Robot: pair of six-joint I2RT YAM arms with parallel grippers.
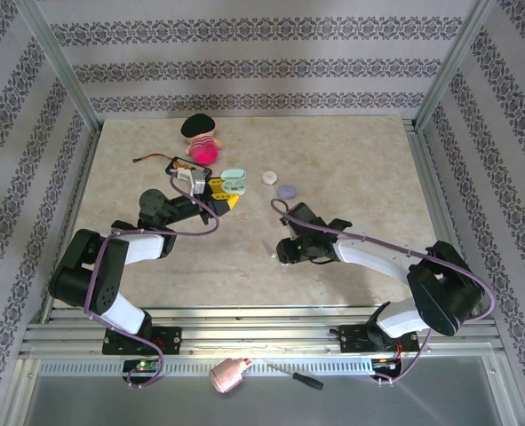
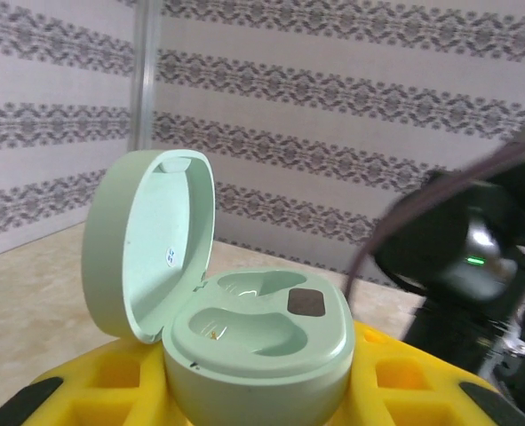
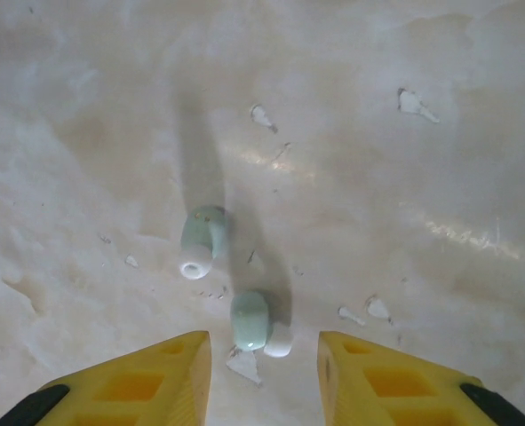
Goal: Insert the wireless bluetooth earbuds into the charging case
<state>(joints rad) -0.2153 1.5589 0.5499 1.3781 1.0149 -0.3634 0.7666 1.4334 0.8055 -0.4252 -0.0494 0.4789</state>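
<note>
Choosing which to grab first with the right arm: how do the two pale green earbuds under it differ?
The nearer earbud lies just ahead of the open right gripper, about centred on its gap; the farther earbud lies farther out and left. The nearer earbud's white tip sits at its right side, the farther earbud's at its near end. Both are pale green and lie loose on the table.

On the counter (image 3: 404, 177), your nearer earbud (image 3: 250, 319) lies at bottom centre, just ahead of the right pincer (image 3: 264, 355). The farther earbud (image 3: 200, 241) lies up-left of it. The charging case (image 2: 258, 342) sits between the left pincer (image 2: 260, 399) fingers.
</note>
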